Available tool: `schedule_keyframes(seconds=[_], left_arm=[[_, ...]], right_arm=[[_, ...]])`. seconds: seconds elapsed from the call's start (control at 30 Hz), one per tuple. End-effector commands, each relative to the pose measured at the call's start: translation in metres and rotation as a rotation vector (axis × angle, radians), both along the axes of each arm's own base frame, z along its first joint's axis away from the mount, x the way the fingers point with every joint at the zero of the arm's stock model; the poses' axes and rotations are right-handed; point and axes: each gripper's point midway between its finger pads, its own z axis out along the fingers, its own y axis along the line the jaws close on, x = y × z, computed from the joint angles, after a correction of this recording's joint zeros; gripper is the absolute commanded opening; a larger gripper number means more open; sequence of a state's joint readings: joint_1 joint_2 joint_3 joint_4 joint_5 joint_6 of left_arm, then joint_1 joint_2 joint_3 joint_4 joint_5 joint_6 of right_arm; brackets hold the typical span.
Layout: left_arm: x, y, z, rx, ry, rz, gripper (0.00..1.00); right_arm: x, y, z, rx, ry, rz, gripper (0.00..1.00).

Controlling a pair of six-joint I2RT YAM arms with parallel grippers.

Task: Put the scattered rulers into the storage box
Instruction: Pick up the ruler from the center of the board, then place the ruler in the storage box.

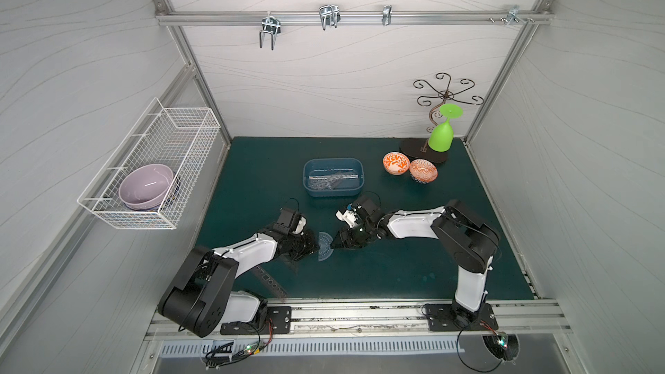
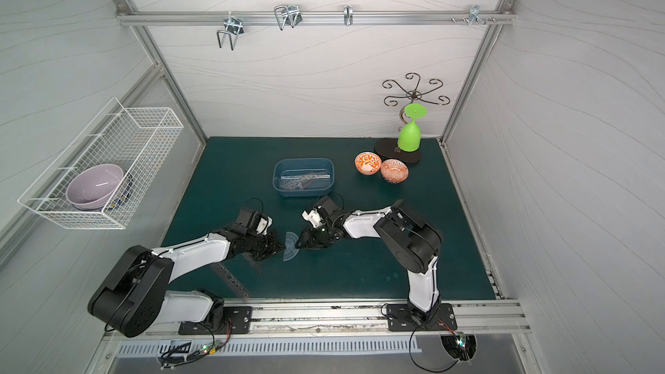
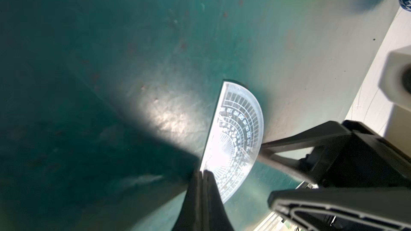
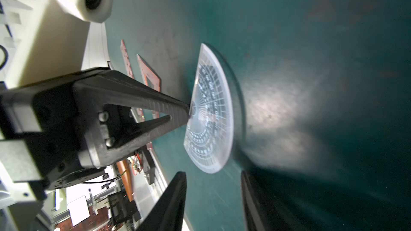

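Note:
A bluish semicircular protractor point(image 1: 325, 246) point(image 2: 290, 246) is held above the green mat between my two grippers. My left gripper point(image 3: 203, 171) point(image 1: 318, 246) is shut, and its tips touch the middle of the protractor's straight edge point(image 4: 209, 112). That edge is pinched between its fingers. My right gripper point(image 4: 211, 172) point(image 1: 333, 244) is open at the curved side, holding nothing. The blue-grey storage box point(image 1: 306, 174) point(image 2: 277, 174) behind them holds several clear rulers point(image 1: 331, 179). A stencil ruler point(image 1: 270, 282) point(image 2: 232, 280) lies partly under the left arm. A set square point(image 4: 151, 74) lies under the left gripper.
Two orange patterned bowls point(image 1: 396, 163) point(image 1: 424, 170) sit at the back right. A green goblet point(image 1: 442, 134) hangs upside down on a black wire stand point(image 1: 423, 151) behind them. A white wire basket point(image 1: 172, 174) on the left wall holds a purple bowl point(image 1: 145, 185).

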State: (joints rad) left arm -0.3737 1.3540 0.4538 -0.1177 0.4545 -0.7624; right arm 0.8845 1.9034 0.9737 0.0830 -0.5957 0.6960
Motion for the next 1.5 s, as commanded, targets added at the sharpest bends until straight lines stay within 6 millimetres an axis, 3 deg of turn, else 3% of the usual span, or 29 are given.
schedule_keyframes(seconds=[0.0,0.3,0.4,0.53,0.6,0.67,0.77,0.93,1.07,1.3,1.47], left_arm=[[-0.014,0.009,-0.02,0.054,0.057,0.002,0.0],[-0.015,0.008,-0.024,0.051,0.071,-0.004,0.0],[-0.015,0.008,-0.024,0.051,0.072,-0.003,0.0],[-0.015,0.009,-0.02,0.053,0.061,-0.004,0.0],[-0.011,0.009,-0.014,0.06,0.047,-0.003,0.0],[-0.006,0.01,-0.002,0.068,0.026,0.003,0.0],[0.012,0.015,0.025,0.067,-0.018,0.04,0.03],[0.051,0.035,0.077,0.085,-0.091,0.081,0.1],[0.075,0.042,0.1,0.106,-0.111,0.067,0.12],[0.101,0.047,0.111,0.128,-0.125,0.045,0.15],[0.111,0.056,0.11,0.146,-0.12,0.051,0.17]], right_arm=[[-0.006,0.004,-0.01,-0.02,0.072,-0.009,0.44],[-0.001,0.014,-0.012,0.038,0.149,-0.049,0.36],[0.002,0.018,-0.01,0.059,0.147,-0.055,0.29],[0.01,0.014,-0.016,0.029,0.107,-0.062,0.12],[0.014,0.011,-0.018,0.018,0.097,-0.057,0.02],[0.019,0.008,-0.015,0.011,0.077,-0.05,0.0],[0.032,0.004,0.009,0.04,0.006,-0.03,0.0],[0.075,-0.002,0.068,0.08,-0.139,-0.024,0.0],[0.121,0.0,0.106,0.093,-0.266,-0.039,0.0],[0.218,0.009,0.132,0.078,-0.427,-0.11,0.0],[0.258,0.012,0.124,0.032,-0.47,-0.095,0.0]])
